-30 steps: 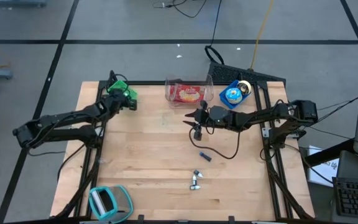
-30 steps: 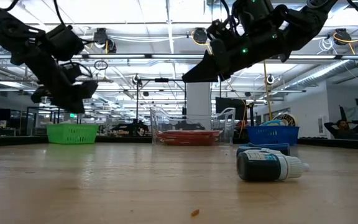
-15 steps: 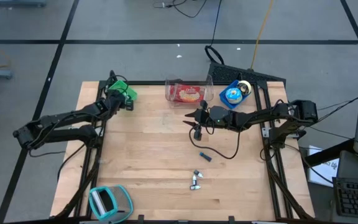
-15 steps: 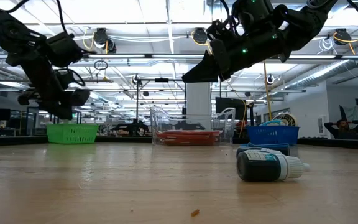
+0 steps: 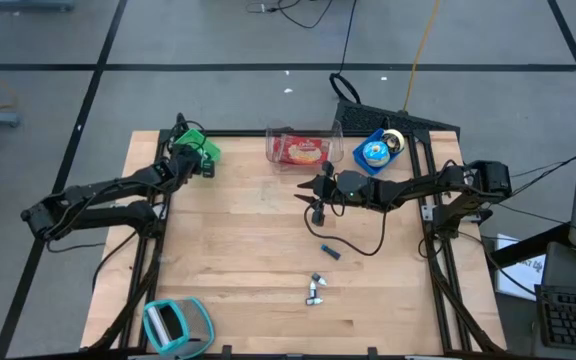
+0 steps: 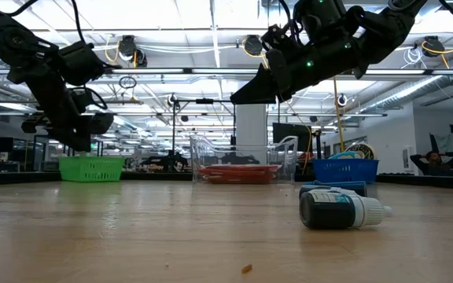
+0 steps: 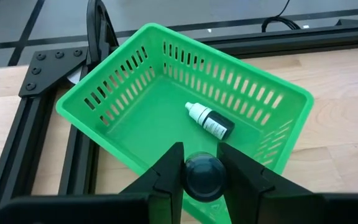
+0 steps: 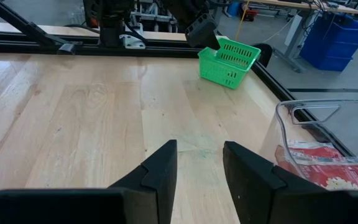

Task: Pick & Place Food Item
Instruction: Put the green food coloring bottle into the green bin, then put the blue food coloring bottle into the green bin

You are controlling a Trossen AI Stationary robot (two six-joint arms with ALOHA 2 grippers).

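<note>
Left gripper: the left gripper (image 7: 201,177) hangs over the near edge of the green basket (image 7: 135,93) at the table's far left corner, its fingers (image 7: 166,177) pinching a small dark bottle (image 7: 204,176) by its round body.
Green basket: it sits on the wooden table (image 5: 248,250) beside the black frame rail; a second small bottle (image 7: 209,121) with a white cap lies on its side on the basket floor.
Right gripper: the right gripper (image 8: 199,163) hovers above the middle of the table, fingers spread apart with nothing between them.
Clear tub: a clear plastic tub (image 5: 303,147) at the far edge holds a red food packet (image 5: 304,151), just beyond the right gripper.
Blue basket: a blue basket (image 5: 374,151) stands just beside the tub on its right, with a round item inside.
Loose items: a dark bottle (image 5: 329,251) lies on the table nearer the front, and a small pale bottle (image 5: 315,289) lies farther toward the front edge.
Teal object: a teal-rimmed item (image 5: 176,325) rests at the front left corner, well apart from both arms.
</note>
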